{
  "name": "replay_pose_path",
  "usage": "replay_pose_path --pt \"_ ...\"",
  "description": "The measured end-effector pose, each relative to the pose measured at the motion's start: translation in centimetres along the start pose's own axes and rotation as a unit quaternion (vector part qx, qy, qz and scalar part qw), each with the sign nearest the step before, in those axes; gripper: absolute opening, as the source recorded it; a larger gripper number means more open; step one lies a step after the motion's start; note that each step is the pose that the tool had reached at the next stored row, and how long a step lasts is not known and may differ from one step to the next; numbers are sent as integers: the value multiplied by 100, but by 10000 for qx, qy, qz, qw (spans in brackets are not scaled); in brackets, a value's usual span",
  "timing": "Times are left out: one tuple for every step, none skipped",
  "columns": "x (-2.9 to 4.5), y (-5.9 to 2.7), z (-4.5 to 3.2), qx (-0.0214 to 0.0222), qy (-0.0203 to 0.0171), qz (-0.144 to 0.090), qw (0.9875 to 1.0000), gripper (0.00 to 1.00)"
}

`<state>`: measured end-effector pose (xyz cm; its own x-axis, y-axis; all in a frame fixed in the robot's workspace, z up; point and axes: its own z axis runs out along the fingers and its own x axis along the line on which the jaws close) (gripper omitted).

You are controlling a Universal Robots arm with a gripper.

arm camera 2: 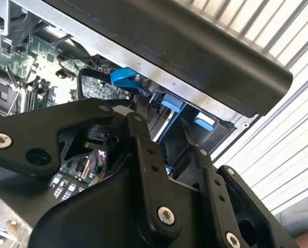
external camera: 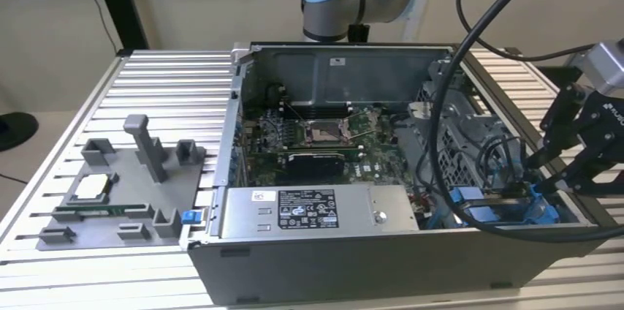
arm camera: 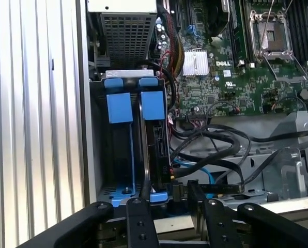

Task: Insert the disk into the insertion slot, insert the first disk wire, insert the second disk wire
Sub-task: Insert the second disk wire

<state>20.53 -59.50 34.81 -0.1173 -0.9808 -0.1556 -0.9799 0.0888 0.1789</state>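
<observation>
**Open computer case on a ribbed worktop, exterior and wrist views.** The computer case (external camera: 390, 266) stands in the middle of the worktop (external camera: 166, 76), its side panel off and the motherboard (external camera: 322, 134) exposed. A grey fixture block (external camera: 117, 193) carrying small parts lies near the worktop's edge on the exterior view's left. A grey metal box (external camera: 312, 211) with a white-and-black sticker sits along the case's near wall.

The insertion slot (external camera: 466, 200) occupies the case corner towards the worktop's edge on the exterior view's right. In the first wrist view the insertion slot (arm camera: 98, 144) shows two compartments topped by blue tabs. The disk (arm camera: 156, 147) stands on edge in the compartment nearer the motherboard (arm camera: 231, 77). A perforated cage (arm camera: 128, 36) lies just beyond the slot, and black cables (arm camera: 216, 150) and one blue cable (arm camera: 205, 173) loop beside the disk.

The pincer (external camera: 546, 186) hangs just over the slot's end. Seen from the first wrist view, the pincer (arm camera: 168, 194) is close to the disk's end; it is open and grips nothing.
</observation>
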Motion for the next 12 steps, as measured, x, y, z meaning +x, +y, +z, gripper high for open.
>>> replay_pose_path --pt "0 1 1 0 -1 0 10000 100" --pt "1 1 1 0 -1 0 10000 100" --pt "0 2 2 0 -3 0 10000 100" --pt "0 2 2 0 -4 0 10000 100" --pt "0 1 3 -1 -7 -1 10000 100" --pt "1 1 4 -1 -12 -1 10000 100" --pt "1 1 5 -3 -25 -4 10000 100" --pt "1 1 6 -6 -51 -8 10000 100" --pt "1 1 5 -9 -74 -12 10000 100" --pt "1 1 6 -12 -101 -16 9999 100" --pt "1 1 7 -15 -132 -21 9999 100" --pt "2 0 9 -20 -165 -27 9999 100"
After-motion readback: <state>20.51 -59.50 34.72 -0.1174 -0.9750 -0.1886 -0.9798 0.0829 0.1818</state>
